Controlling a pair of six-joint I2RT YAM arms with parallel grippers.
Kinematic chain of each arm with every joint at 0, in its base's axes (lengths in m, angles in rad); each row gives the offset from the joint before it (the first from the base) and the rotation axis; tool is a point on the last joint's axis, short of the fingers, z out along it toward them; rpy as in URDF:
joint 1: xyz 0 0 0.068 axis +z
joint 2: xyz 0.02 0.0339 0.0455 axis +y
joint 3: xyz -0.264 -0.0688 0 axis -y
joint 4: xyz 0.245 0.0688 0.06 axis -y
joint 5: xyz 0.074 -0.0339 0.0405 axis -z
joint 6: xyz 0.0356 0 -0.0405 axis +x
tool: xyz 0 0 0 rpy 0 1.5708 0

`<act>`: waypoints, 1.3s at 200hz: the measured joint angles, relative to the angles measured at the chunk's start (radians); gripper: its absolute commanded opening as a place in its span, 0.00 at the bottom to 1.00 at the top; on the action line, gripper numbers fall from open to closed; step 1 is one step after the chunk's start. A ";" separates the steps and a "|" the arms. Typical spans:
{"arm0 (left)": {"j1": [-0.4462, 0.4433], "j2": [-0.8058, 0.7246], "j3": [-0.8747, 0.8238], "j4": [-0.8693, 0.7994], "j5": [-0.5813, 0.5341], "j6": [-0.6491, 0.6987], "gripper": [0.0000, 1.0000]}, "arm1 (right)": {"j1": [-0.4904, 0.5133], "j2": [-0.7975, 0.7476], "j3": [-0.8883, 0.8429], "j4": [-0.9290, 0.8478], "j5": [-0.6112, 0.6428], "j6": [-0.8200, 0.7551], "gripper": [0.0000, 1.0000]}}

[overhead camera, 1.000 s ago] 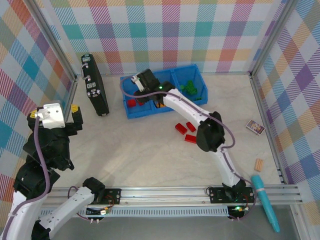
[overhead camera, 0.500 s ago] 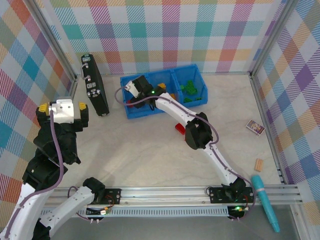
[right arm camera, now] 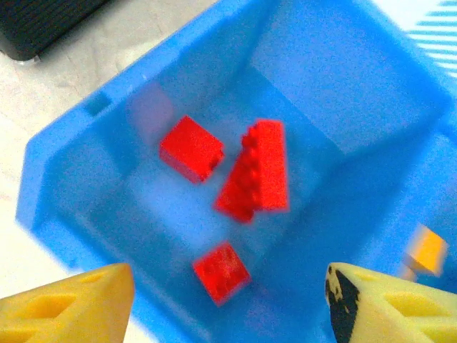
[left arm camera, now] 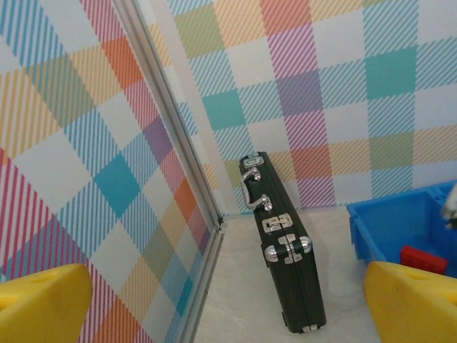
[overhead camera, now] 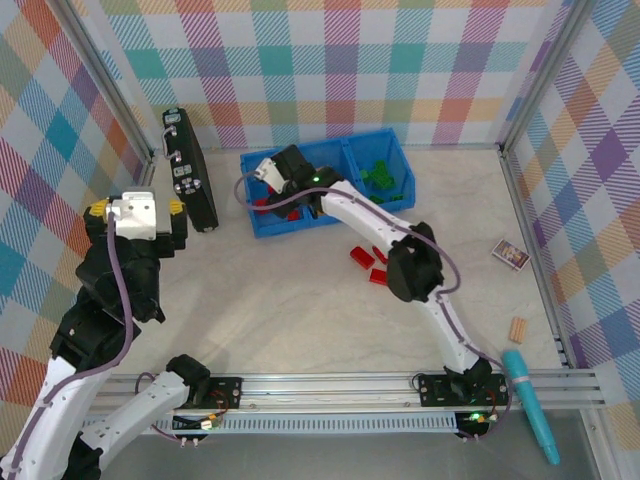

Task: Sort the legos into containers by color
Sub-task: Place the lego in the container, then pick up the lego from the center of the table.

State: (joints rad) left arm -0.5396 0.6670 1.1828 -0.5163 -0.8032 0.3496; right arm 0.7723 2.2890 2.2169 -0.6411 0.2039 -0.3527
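My left gripper (left arm camera: 227,307) hangs wide and empty, well off to the side. The loose red legos (overhead camera: 359,257) lie on the table beneath my right arm, which is the nearer one — back toward me from the containers (overhead camera: 278,226). The right gripper (right arm camera: 228,300), fingers wide and empty, hovers over the red bricks (right arm camera: 257,171) in the left compartment. I can read no writing anywhere.

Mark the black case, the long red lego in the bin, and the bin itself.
black case (left arm camera: 291,282), left wrist view, handle edge, below the latches.
long red lego (right arm camera: 258,171), right wrist view, middle of its studded face.
blue bin (right arm camera: 350,86), right wrist view, inner side wall.
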 measured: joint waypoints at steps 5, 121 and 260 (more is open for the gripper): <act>0.000 0.006 0.000 0.000 0.004 -0.001 0.97 | -0.001 -0.040 -0.037 -0.003 0.009 0.001 0.73; 0.000 0.069 0.013 0.004 0.085 0.006 0.98 | -0.195 -0.401 -0.726 -0.041 -0.093 0.217 0.78; 0.000 0.072 0.013 -0.034 0.085 -0.017 1.00 | -0.203 -0.269 -0.765 -0.032 -0.163 0.237 0.69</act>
State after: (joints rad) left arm -0.5396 0.7395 1.1957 -0.5503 -0.7185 0.3325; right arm 0.5694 2.0197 1.4521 -0.6735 0.0406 -0.1162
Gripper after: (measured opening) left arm 0.996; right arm 0.706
